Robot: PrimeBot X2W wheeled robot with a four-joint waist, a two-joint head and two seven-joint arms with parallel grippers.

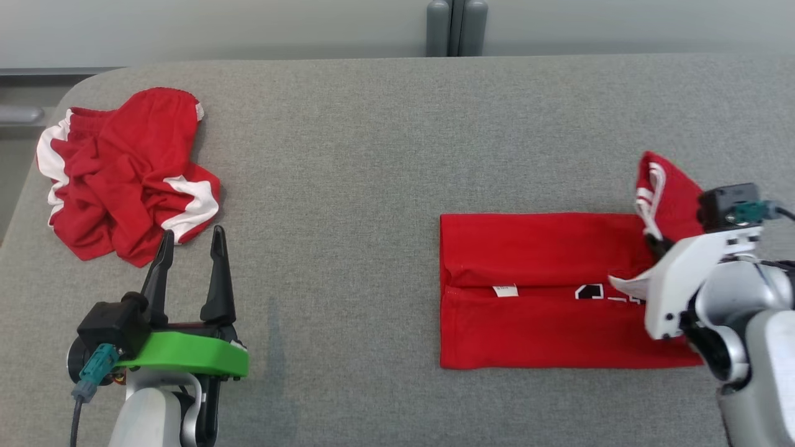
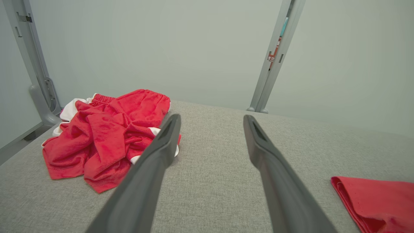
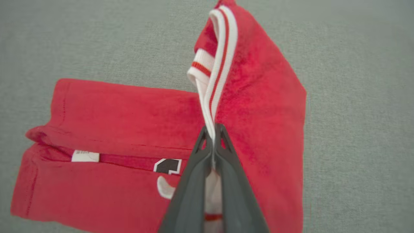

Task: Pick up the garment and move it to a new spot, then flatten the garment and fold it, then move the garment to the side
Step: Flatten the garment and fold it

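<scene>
A red garment (image 1: 534, 292) lies folded lengthwise on the grey table at the right, with a white label and part of a black number in its middle seam. Its right end, with a white and red striped collar (image 3: 217, 68), is lifted off the table. My right gripper (image 3: 213, 137) is shut on that collar edge of the garment (image 3: 129, 119); in the head view this gripper (image 1: 653, 241) sits at the garment's right end. My left gripper (image 1: 191, 241) stands open above the table at the lower left, nothing between its fingers (image 2: 161, 145).
A crumpled red and white garment (image 1: 124, 177) lies at the table's far left, just beyond my left fingertips, also in the left wrist view (image 2: 106, 136). Grey posts (image 1: 456, 28) stand behind the table's far edge. The table's left edge (image 1: 25, 180) curves near the crumpled pile.
</scene>
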